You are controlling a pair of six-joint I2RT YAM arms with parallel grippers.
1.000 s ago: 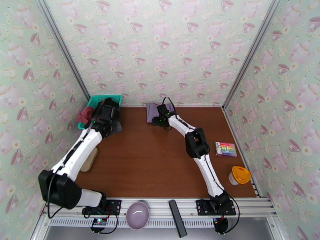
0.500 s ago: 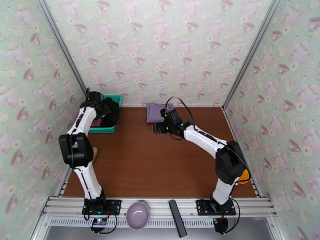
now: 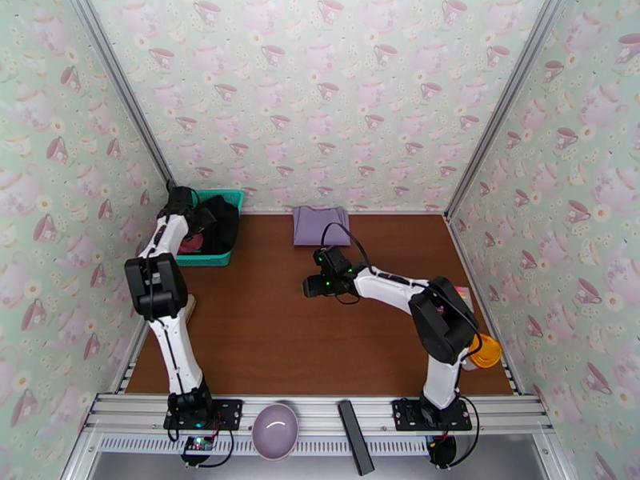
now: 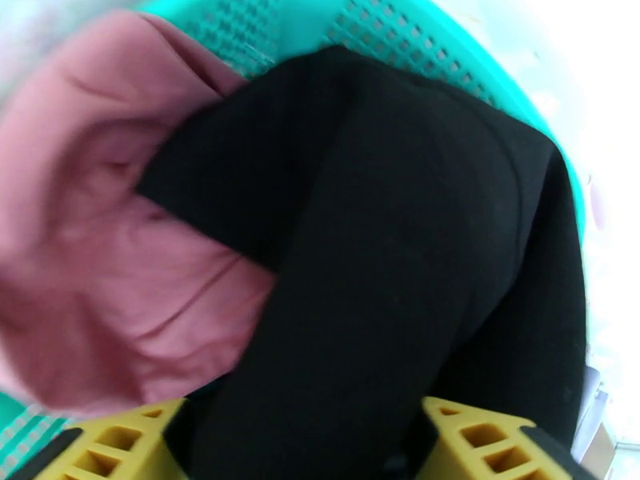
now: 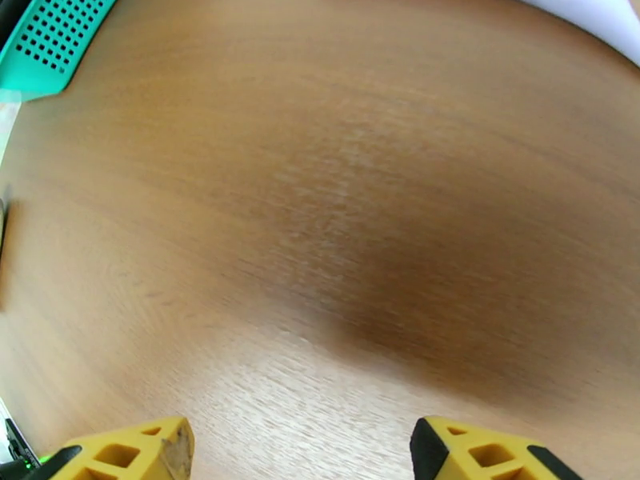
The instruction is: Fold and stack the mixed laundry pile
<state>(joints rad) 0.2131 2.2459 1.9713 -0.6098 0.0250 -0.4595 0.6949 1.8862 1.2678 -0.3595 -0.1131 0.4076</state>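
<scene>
Lavender cloth [image 3: 320, 225] lay folded flat at the table's [image 3: 280, 346] far edge. Black garment [image 4: 400, 274] lay heaped over dusty-red top [image 4: 104, 258] in the corner teal basket [image 3: 206, 260]. Left gripper [image 4: 304, 446] straddled the black garment with its fingers apart, grip unclear. Right gripper [image 5: 304, 454] gaped wide over broad bare wood.

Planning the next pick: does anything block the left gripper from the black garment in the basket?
Nothing visible does. The black garment lies uppermost in the teal basket, partly over the dusty-red top, right at the left gripper.
</scene>
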